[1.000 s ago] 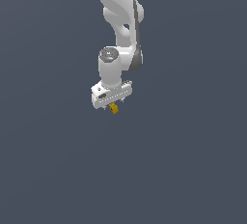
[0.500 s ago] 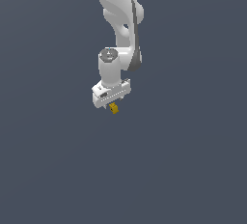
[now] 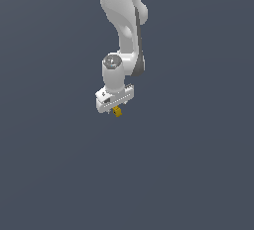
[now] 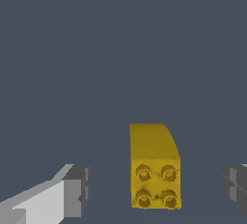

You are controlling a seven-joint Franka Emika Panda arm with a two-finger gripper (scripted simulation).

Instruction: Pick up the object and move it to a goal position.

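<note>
The object [image 4: 153, 150] is a small yellow-orange brick with studs on one face and a darker ochre side. In the wrist view it sits between my gripper [image 4: 157, 185] fingers, with a clear gap to the left finger [image 4: 76, 191] and a similar gap to the right finger [image 4: 235, 183]. The gripper is open and touches nothing. In the exterior view the object [image 3: 117, 111] peeks out just under the white gripper [image 3: 115, 106], which hangs straight down from the arm.
A plain dark grey-blue surface [image 3: 188, 174] fills both views. No other objects, containers or edges show.
</note>
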